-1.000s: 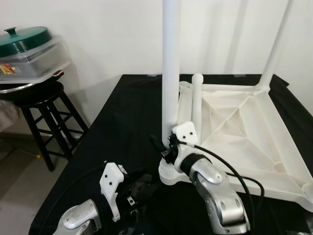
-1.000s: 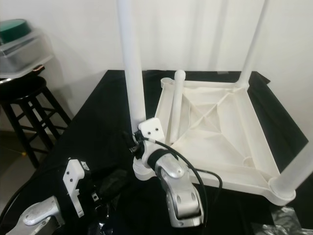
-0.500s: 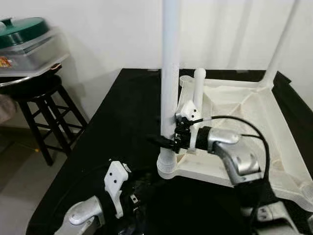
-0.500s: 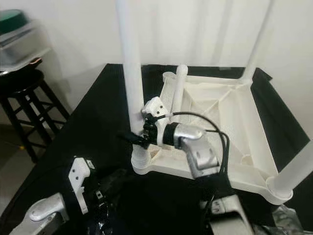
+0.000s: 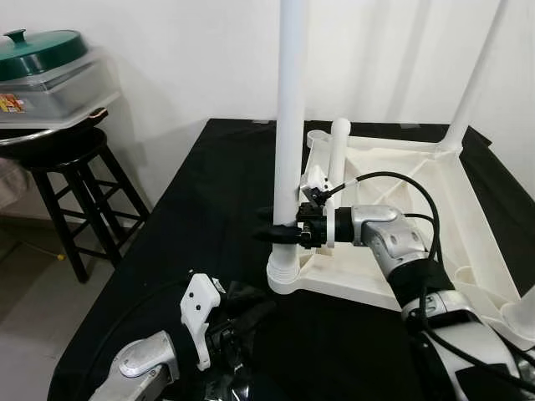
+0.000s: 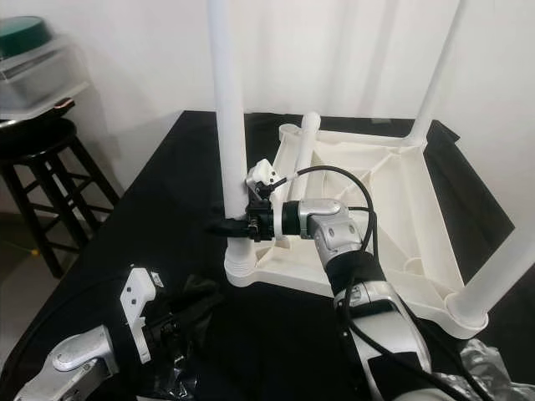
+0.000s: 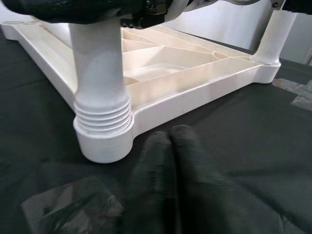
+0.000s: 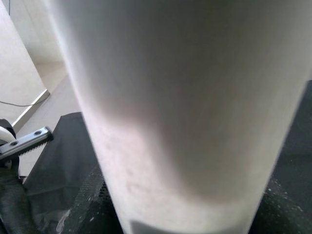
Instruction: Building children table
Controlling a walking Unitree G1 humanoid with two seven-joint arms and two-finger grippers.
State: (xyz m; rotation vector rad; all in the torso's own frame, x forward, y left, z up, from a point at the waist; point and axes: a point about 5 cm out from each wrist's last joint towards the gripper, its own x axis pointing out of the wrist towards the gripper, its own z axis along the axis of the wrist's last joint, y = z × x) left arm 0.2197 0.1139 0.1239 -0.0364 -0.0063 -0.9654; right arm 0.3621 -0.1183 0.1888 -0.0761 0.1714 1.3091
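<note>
Left eye view: a white plastic children's table point(image 5: 418, 192) lies upside down on a black-covered surface point(image 5: 201, 217), its ribbed underside facing up. White legs stand upright from its corners: the near-left leg point(image 5: 288, 125) rises from a ridged socket point(image 5: 284, 280), another leg point(image 5: 476, 75) rises at the far right corner, and a further one point(image 6: 497, 280) stands at the near right. A loose white leg point(image 5: 336, 163) lies inside the tabletop along its left edge.

The right gripper point(image 5: 280, 232) reaches in from the tabletop side, its two black fingers closed around the near-left leg a little above the socket, one finger on each side of the tube. The left gripper point(image 5: 251, 311) hovers low over the black cloth just in front of that corner, touching nothing.

The left wrist view brings out what the head cameras do not: the left gripper's fingertips point(image 7: 161, 146) pressed together, pointing at the ringed collar of the socket, with a crumpled clear plastic wrap point(image 7: 73, 209) on the cloth beside them. The right wrist view has the gripped leg's white tube point(image 8: 180, 107) pressed up against the lens.

At left, a black stool point(image 5: 63, 180) carries a dish with a green lid point(image 5: 42, 67).
</note>
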